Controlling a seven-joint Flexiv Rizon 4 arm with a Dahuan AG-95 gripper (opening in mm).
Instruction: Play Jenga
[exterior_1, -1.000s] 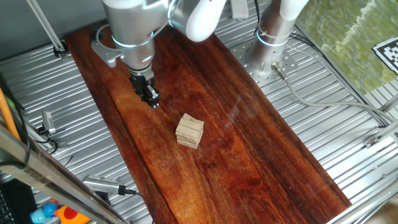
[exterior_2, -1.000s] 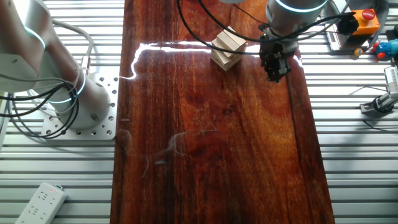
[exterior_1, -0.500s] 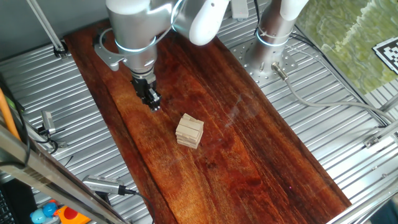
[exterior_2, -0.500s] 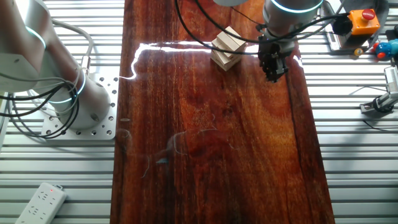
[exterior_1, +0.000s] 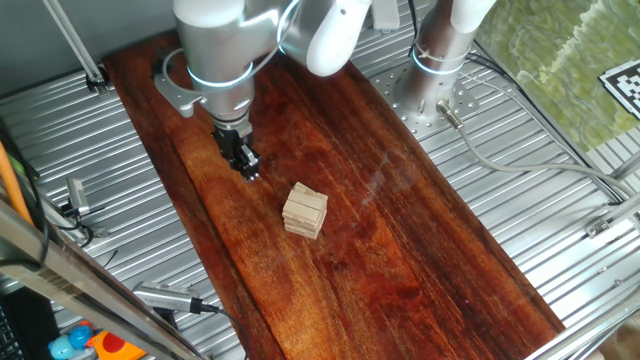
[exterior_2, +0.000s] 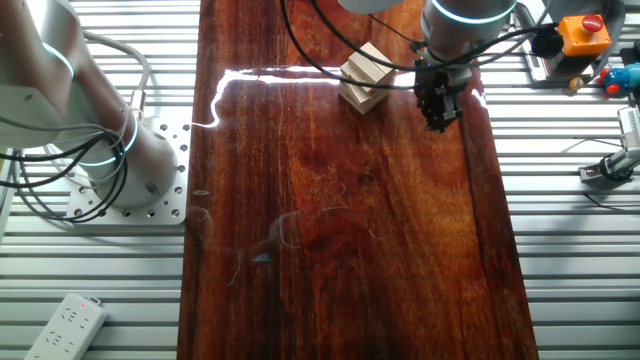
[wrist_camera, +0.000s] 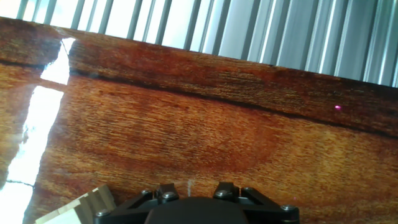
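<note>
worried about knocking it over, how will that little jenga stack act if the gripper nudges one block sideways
The Jenga stack is loose pale wooden blocks in crossed layers, so a nudge would probably shift single blocks, not the whole. It looks short and squat, so likely hard to topple outright. On the glossy dark board it may slide. The gripper hangs beside it, apart.

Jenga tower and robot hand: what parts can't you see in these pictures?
- Jenga tower: hand view shows just a corner; the bottom edge and the gripper cut off the rest.
- Hand: too small and dark in both fixed views to tell open from shut; fingers only at the bottom edge of the hand view.
- Tower's block count: too small in the fixed views.
</note>
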